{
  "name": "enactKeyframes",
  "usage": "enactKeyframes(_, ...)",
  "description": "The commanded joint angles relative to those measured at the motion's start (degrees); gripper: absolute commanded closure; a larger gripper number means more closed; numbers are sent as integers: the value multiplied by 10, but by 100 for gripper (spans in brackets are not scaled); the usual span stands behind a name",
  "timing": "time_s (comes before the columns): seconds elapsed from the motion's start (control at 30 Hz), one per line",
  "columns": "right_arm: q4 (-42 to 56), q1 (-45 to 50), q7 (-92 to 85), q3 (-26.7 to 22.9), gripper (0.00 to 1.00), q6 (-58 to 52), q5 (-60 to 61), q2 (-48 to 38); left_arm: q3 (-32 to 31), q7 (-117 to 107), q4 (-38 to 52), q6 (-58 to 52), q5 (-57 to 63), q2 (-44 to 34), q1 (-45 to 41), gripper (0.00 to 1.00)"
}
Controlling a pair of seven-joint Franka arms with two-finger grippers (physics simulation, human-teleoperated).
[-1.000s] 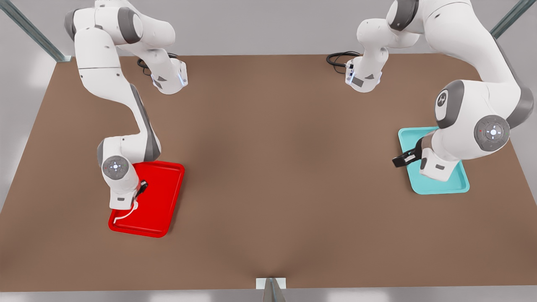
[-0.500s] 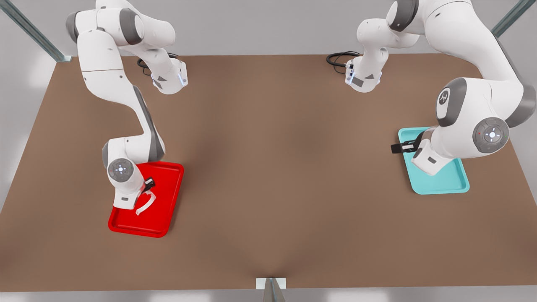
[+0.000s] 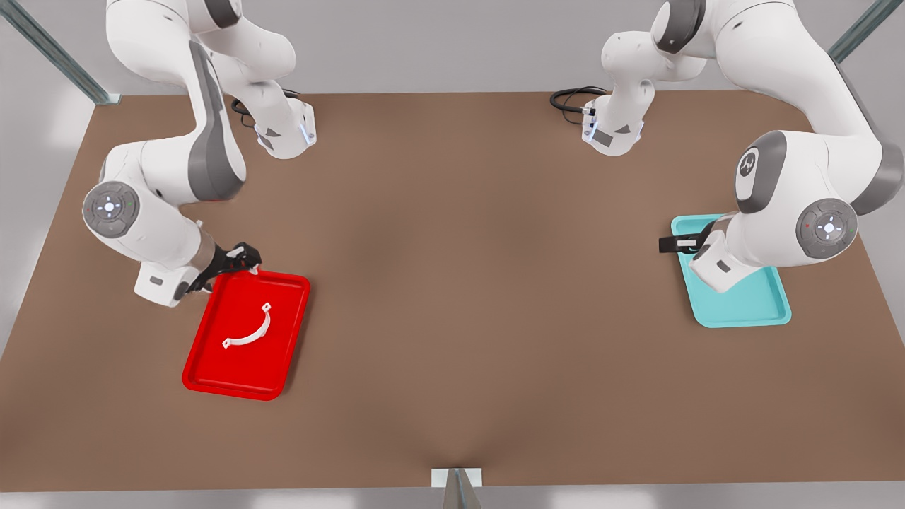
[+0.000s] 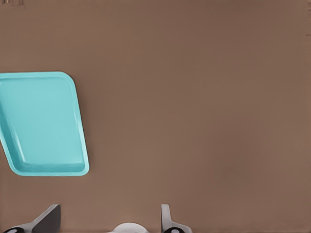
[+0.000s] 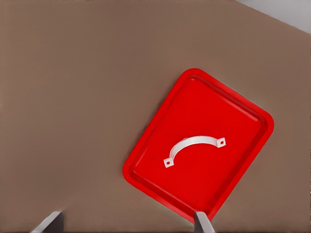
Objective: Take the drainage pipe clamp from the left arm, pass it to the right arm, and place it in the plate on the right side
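The drainage pipe clamp [image 3: 249, 331] [image 5: 194, 147], a thin white half-ring with holed tabs, lies free near the middle of the red plate [image 3: 276, 364] [image 5: 221, 182] on the front view's left. My right gripper [image 3: 240, 259] [image 5: 126, 221] hangs open above the plate's far corner, apart from the clamp and holding nothing. On the front view's right, my left gripper [image 3: 672, 244] [image 4: 107, 217] waits open and empty at the left edge of the teal tray [image 3: 749, 305] [image 4: 43, 126].
Both arm bases [image 3: 283, 134] [image 3: 611, 134] stand at the table's far edge, with black cables [image 3: 569, 99] beside them. A small metal post [image 3: 457, 486] sits at the middle of the front edge. Bare brown tabletop [image 3: 481, 283] spreads between the two trays.
The right gripper let go of the clamp, which now lies flat in the red plate. It then rose and drew back toward the plate's far corner. The left gripper shifted slightly.
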Motion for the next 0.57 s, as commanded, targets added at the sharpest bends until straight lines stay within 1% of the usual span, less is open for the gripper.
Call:
enactKeyframes(0.0, 16, 13, 121, 0, 0, -114, -7, -11, 0, 55, 0, 1, 0, -1, -1, 0)
enactKeyframes(0.53, 10, 5, 140, -6, 0, -118, -5, -22, -1, 55, 0, 1, 1, 0, -1, 0)
